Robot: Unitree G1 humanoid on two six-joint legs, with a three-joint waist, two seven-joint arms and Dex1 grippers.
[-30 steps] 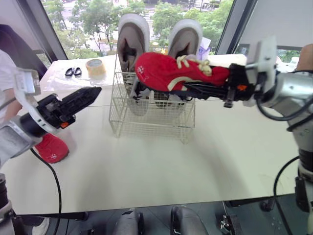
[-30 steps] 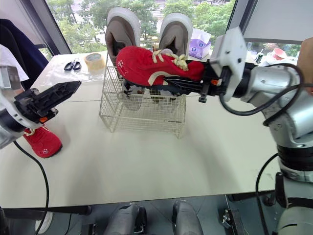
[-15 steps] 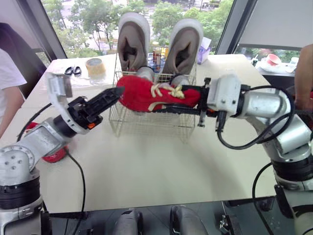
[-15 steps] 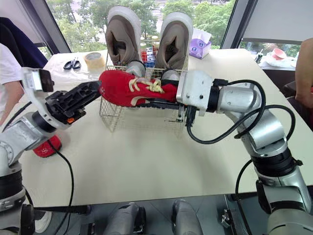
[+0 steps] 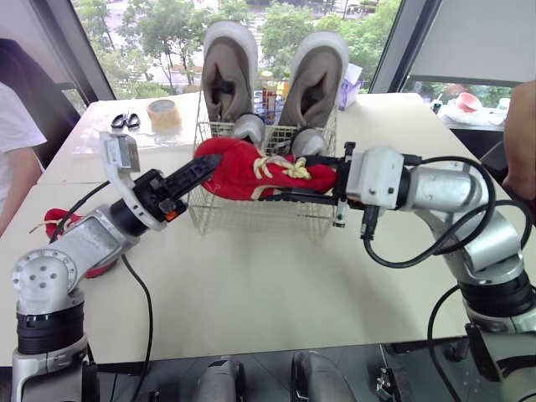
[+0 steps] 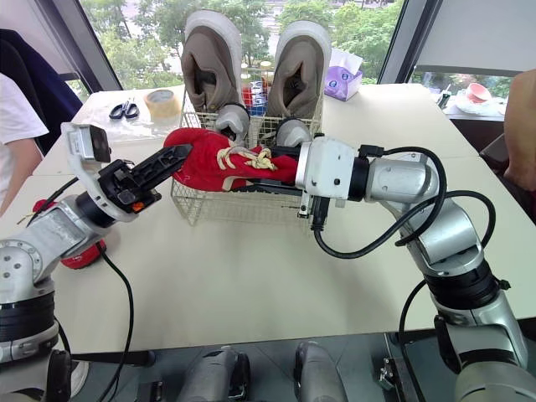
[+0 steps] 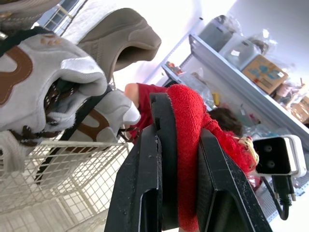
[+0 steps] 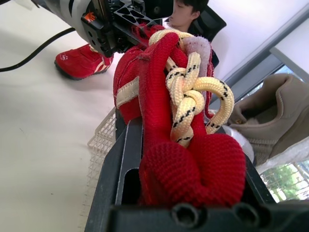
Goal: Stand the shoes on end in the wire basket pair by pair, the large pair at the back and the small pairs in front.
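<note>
While both arms hold it, red shoe (image 5: 251,166) lies level over wire basket (image 5: 260,219) front rim, long axis crosswise, arm to arm. Left gripper (image 5: 205,167) pinches one end, right gripper (image 5: 289,191) clamps the laced end. Likely needs tipping on end.

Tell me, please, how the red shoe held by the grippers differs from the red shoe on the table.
The held red shoe hangs level in the air at the wire basket; the other red shoe sits on the table. The left gripper and right gripper clamp the held red shoe's ends; the other red shoe is untouched. Both are red with cream trim.
</note>
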